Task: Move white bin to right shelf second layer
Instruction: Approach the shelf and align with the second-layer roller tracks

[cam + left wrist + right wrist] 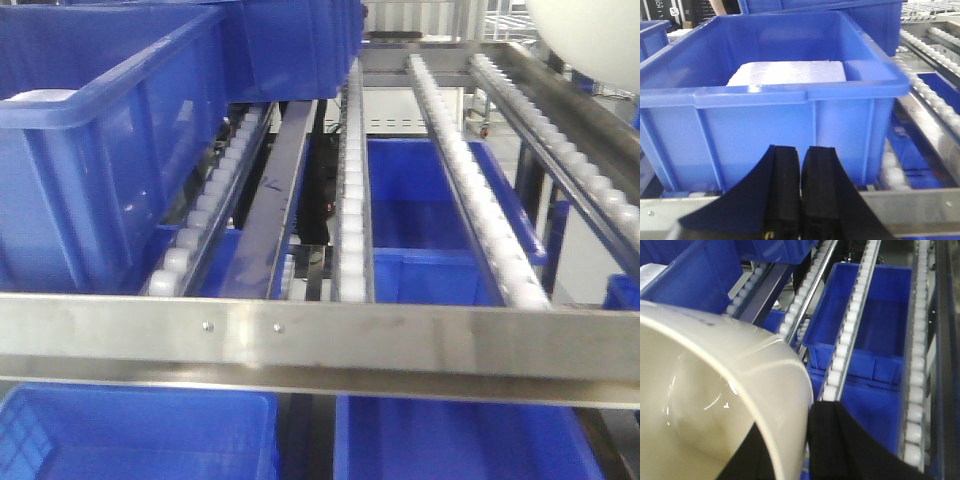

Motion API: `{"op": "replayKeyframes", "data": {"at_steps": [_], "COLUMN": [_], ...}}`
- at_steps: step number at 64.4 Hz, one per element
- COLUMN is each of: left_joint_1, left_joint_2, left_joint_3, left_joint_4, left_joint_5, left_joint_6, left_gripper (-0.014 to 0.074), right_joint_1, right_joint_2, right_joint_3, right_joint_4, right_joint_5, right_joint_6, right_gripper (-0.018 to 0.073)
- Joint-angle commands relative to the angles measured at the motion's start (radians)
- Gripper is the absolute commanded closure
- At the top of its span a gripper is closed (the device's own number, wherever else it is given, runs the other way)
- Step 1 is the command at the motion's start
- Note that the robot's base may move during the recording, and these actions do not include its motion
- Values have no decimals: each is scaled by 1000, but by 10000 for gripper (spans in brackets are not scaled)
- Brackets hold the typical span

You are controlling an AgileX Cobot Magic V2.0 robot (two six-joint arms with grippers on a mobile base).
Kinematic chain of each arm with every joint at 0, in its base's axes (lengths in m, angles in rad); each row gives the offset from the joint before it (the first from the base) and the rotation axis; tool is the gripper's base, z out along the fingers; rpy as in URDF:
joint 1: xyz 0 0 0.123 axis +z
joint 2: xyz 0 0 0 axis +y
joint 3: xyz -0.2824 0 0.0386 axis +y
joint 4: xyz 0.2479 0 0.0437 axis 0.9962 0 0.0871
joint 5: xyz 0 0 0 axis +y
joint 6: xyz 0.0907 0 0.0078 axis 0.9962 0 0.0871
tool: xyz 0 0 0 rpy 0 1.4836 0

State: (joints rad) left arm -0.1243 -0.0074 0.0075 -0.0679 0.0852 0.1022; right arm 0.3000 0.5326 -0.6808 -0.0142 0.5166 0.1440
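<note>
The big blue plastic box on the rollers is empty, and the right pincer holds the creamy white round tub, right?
Not empty: the left wrist view shows a flat white foam block inside the big blue plastic box. The right pincer does hold the creamy white round tub.

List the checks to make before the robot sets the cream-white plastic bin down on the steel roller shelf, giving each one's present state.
1. Right gripper pinches the cream-white plastic bin wall, a finger either side: ok.
2. Bin held above the steel rack level of white roller lanes: ok.
3. Right-hand lanes bare of crates: ok.
4. Left gripper shut, facing the blue rectangular plastic crate: ok.
5. Bin's base will span two lanes: cannot tell.
</note>
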Motion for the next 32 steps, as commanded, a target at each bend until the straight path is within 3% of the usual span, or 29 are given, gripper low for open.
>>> {"op": "replayKeyframes", "data": {"at_steps": [1, 32], "left_joint_1": [0, 0], "left_joint_2": [-14, -14], "left_joint_3": [37, 37], "left_joint_4": [-6, -6], "left_joint_5": [-85, -85], "left_joint_6": [-3, -3], "left_gripper": [512, 512], "right_joint_1": [-5, -5], "right_joint_2": [3, 3], "right_joint_3": [-32, -32], "right_joint_4": [-3, -3], "right_joint_5": [-109, -109], "right_joint_6": [-3, -3], "right_gripper": [510, 510]}}
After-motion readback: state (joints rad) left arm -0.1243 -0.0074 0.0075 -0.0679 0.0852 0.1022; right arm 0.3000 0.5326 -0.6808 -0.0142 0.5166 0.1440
